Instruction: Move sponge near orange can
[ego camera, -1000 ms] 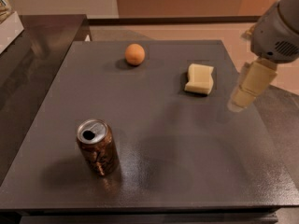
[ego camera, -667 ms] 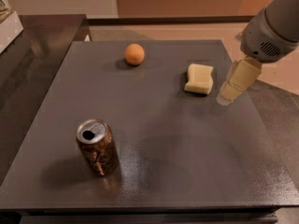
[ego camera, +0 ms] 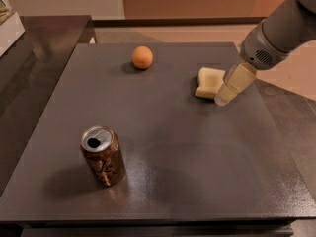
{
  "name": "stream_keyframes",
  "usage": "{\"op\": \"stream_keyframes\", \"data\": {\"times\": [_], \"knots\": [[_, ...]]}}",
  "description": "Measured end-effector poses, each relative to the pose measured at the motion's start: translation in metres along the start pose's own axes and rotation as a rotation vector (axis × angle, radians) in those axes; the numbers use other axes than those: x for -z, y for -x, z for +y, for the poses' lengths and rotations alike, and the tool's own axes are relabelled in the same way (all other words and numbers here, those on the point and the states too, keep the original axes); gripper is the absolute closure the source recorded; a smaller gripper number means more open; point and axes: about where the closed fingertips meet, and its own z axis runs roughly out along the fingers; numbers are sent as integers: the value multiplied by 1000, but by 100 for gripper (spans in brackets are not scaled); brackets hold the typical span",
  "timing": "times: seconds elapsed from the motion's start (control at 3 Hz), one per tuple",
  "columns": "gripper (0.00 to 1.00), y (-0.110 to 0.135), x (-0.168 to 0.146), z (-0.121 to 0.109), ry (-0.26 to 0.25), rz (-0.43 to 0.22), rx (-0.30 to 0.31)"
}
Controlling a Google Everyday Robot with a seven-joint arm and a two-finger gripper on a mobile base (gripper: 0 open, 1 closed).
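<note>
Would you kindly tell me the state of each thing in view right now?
sponge: lying on the table, far right, not lifted.
orange can: upright, top opened, near left.
orange fruit: resting at the far side, apart from everything.
hand: still above the table by the sponge's right side; contact unclear.

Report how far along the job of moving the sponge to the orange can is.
Done: nothing yet. The sponge lies on the far right of the table, well apart from the orange can at the near left.
In hand: the gripper is still coming down by the sponge's right side; contact cannot be told.
Left: grip the sponge, carry it across and set it beside the can.
</note>
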Motion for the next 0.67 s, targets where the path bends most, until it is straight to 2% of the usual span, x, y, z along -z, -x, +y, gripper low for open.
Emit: {"op": "stream_keyframes", "data": {"times": [0.67], "knots": [[0, -5, -46, -5, 33, -21, -41]]}}
